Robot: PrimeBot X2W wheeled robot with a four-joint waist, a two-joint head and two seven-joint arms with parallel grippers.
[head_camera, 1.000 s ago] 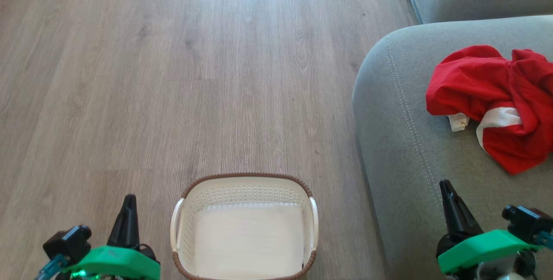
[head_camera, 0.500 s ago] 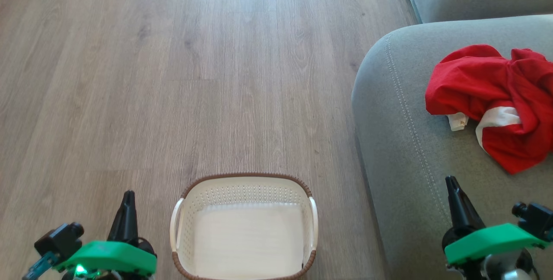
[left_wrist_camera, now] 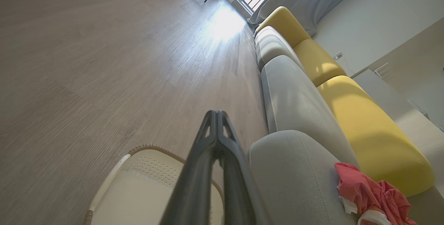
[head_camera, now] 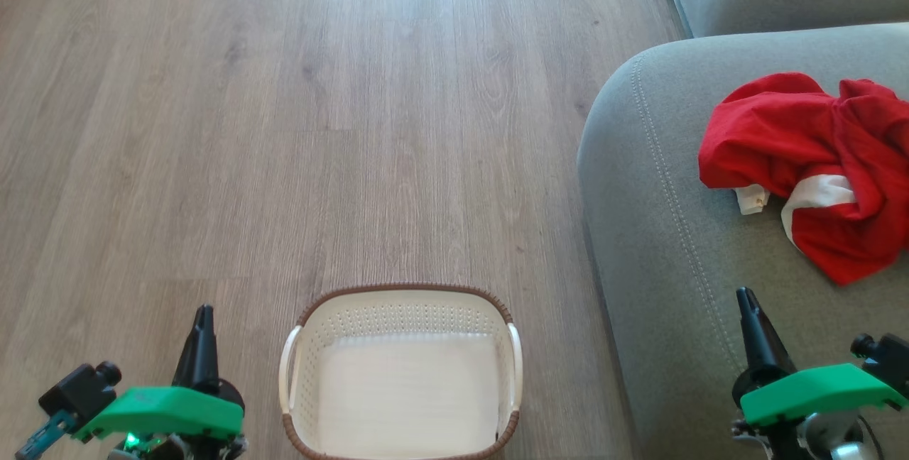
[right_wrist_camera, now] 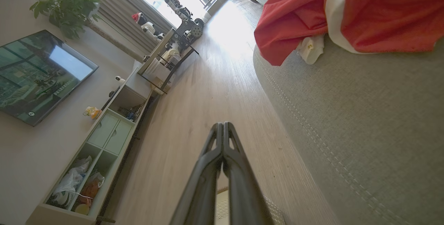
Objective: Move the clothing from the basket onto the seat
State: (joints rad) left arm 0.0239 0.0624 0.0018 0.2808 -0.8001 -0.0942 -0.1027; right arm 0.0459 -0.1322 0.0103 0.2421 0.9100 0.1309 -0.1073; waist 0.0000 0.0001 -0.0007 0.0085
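On the left gripper, long black fingers tapering to a point, with triangular cut-outs near the tips; bright green shell with a small green light glowing beneath; black camera block on a blue bracket. On the right gripper, same black taper, green shell, camera block, silvery metal below.

Closed left end effector above white basket, grey seat holding red clothing, yellow backrest cushions

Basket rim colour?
Brown, woven-look basket rim over white perforated sides; head view shows it best.
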